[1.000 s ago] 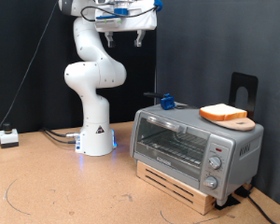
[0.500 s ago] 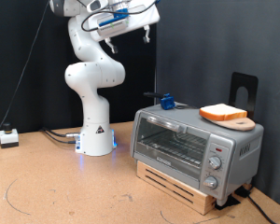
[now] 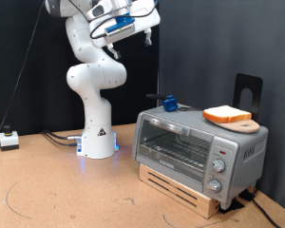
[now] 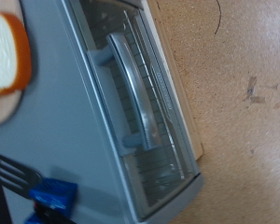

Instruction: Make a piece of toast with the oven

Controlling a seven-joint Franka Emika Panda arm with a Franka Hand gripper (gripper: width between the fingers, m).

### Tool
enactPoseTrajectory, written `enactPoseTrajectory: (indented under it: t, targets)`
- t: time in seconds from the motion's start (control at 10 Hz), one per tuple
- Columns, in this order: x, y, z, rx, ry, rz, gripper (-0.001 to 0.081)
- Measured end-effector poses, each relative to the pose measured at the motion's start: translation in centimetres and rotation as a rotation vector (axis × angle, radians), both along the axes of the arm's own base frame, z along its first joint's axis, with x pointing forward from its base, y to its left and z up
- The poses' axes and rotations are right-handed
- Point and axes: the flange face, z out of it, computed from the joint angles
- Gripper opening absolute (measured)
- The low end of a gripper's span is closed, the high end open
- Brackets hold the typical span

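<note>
The oven (image 3: 195, 142) stands at the exterior view's right on a low wooden base, its glass door shut. The piece of toast (image 3: 226, 114) lies on a round light-wood board (image 3: 243, 124) on the oven's roof. My gripper (image 3: 130, 43) hangs high above the table at the exterior view's top, tilted, up and to the left of the oven; its fingers stand apart and hold nothing. The wrist view looks down on the oven (image 4: 75, 131), its bar handle (image 4: 135, 93), and the toast (image 4: 5, 47) at the picture's edge. No fingers show in the wrist view.
A small blue object (image 3: 166, 103) sits on the oven's roof near its back left corner; it also shows in the wrist view (image 4: 54, 196). A black stand (image 3: 247, 90) rises behind the toast. The robot base (image 3: 97, 138) and a white box (image 3: 8, 141) stand on the cork tabletop.
The arm's hand has swung and tilted. The oven, toast and board have not moved.
</note>
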Motion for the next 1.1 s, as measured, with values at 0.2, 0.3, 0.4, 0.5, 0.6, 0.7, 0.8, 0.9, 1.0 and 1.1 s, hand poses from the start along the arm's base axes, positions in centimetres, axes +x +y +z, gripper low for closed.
enactPoseTrajectory:
  t: [0.2,0.3,0.4,0.5,0.6,0.7,0.8,0.9,1.0,1.1]
  targets:
    - [0.5,0.0,-0.7,-0.004,-0.004,0.056,0.0810]
    - [-0.1,0.3,-0.8,0.044,0.009,0.133,0.0810]
    - [-1.0,0.1,-0.7,0.111,0.008,0.241,0.0810]
    - [-1.9,0.0,-0.9,0.167,0.001,0.346,0.0810]
    - [-2.5,-0.2,-1.6,0.188,0.001,0.409,0.0810]
    - [-2.6,0.1,-2.6,0.181,0.004,0.427,0.0810]
    - [-2.6,0.4,-3.9,0.165,0.008,0.427,0.0810]
    - [-2.2,0.9,-5.4,0.151,0.002,0.416,0.0810]
    - [-1.8,1.3,-6.8,0.144,-0.002,0.399,0.0810]
    - [-1.2,1.6,-7.9,0.141,-0.007,0.380,0.0810]
